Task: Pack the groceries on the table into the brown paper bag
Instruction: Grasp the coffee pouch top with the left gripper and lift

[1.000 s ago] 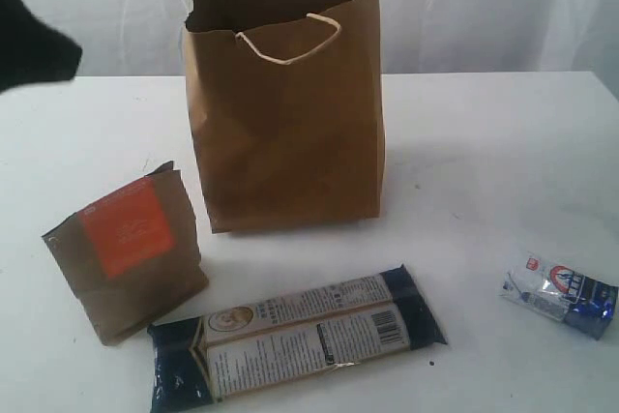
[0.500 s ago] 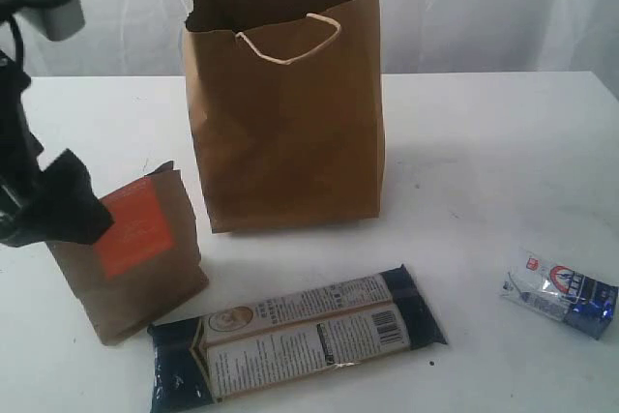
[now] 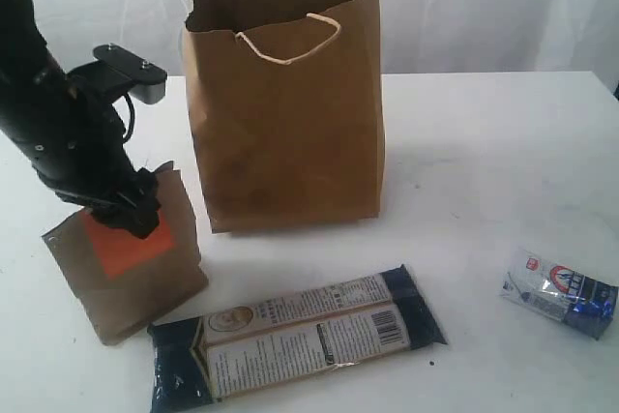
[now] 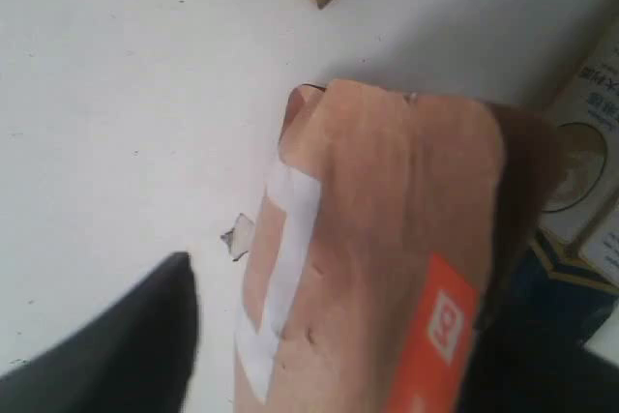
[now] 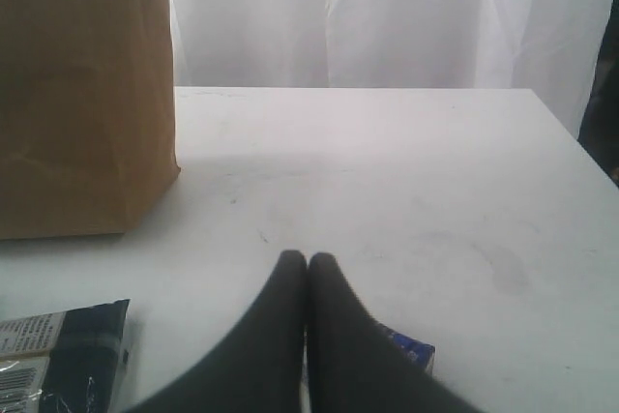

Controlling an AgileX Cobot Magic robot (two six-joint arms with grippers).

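Brown pouch with orange label (image 3: 135,287) standing near table (image 3: 484,162) left edge, beside brown paper bag (image 3: 285,123). We see left gripper (image 3: 133,215) straddling its top, jaws part-open, nothing clamped. Risk: uneven closing tips pouch over.

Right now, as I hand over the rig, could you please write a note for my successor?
Left gripper: open, astride the top of the brown pouch with orange label, one finger clear of it.
Right gripper: shut, empty, held level well above the table, short of the small blue-silver packet.
Long dark-blue packet lies flat before the upright brown paper bag.
Done: nothing seen packed; bag's inside is hidden.
Left: bag the pouch, then both packets.
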